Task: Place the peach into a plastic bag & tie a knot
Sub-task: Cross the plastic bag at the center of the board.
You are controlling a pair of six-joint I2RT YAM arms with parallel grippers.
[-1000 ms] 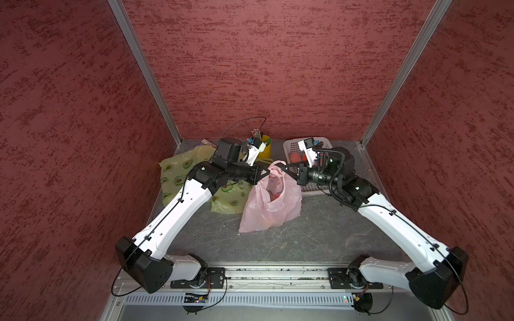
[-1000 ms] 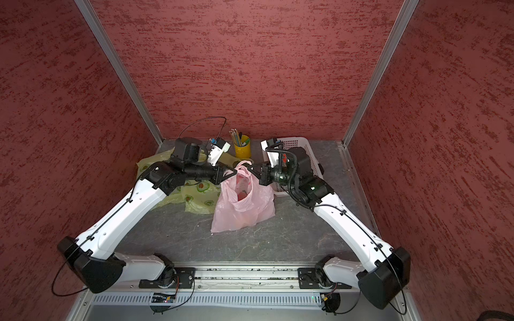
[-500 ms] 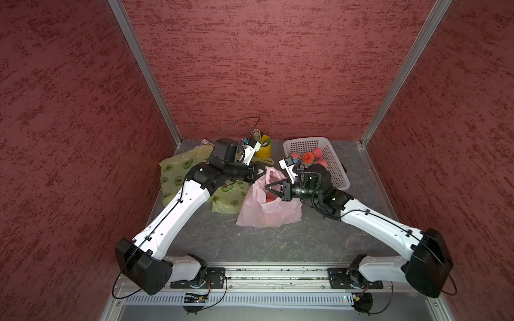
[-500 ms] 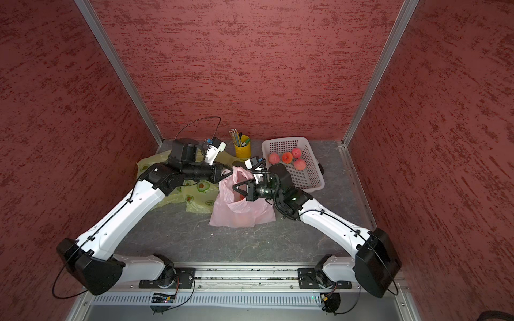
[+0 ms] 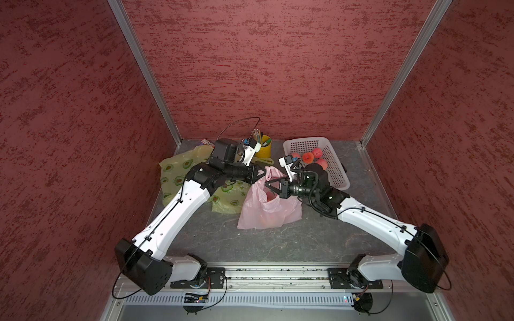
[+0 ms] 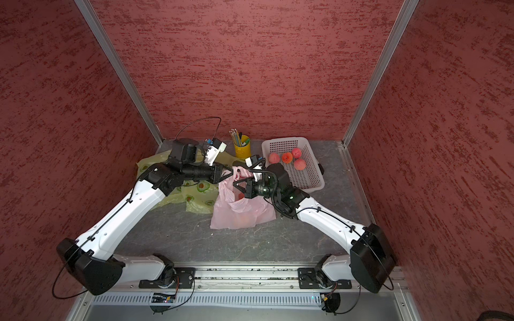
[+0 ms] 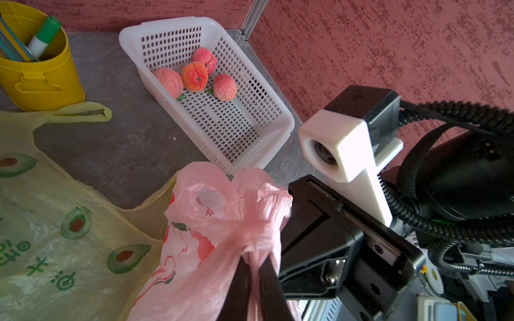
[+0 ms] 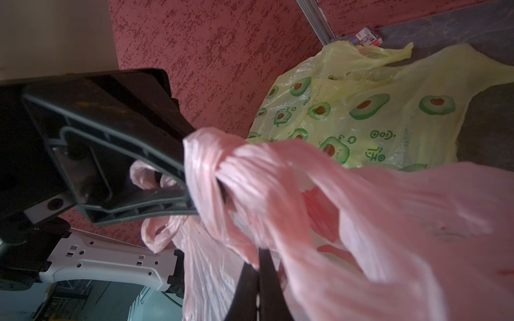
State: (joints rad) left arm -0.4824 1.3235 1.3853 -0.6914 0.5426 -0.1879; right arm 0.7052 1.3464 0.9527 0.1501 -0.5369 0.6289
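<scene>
We see a grey table [image 5: 278,244] walled in red, with the left arm [image 5: 178,211] and right arm [image 5: 372,222] reaching in to meet over its middle. Between them the pink bag [image 5: 267,211] sags onto the tabletop, its top drawn up toward both grippers. Beside it, partly under the left arm, a yellow avocado-print bag [image 5: 178,166] lies crumpled. A white basket [image 6: 283,140] sits at the back on the right arm's side, with a yellow pencil cup [image 5: 264,150] near it. The left gripper [image 7: 254,258] has its fingers [image 7: 239,283] pinched on a twisted pink strand of the bag. The right gripper [image 8: 257,266] is clamped tight on another strand. Four peaches [image 6: 299,164] rest in the basket. The peach [image 5: 274,221] we make out only as a faint orange glow low inside the pink bag. The bag's handles are bunched into a knot [image 8: 205,164] that sits against the left gripper's fingertips.
</scene>
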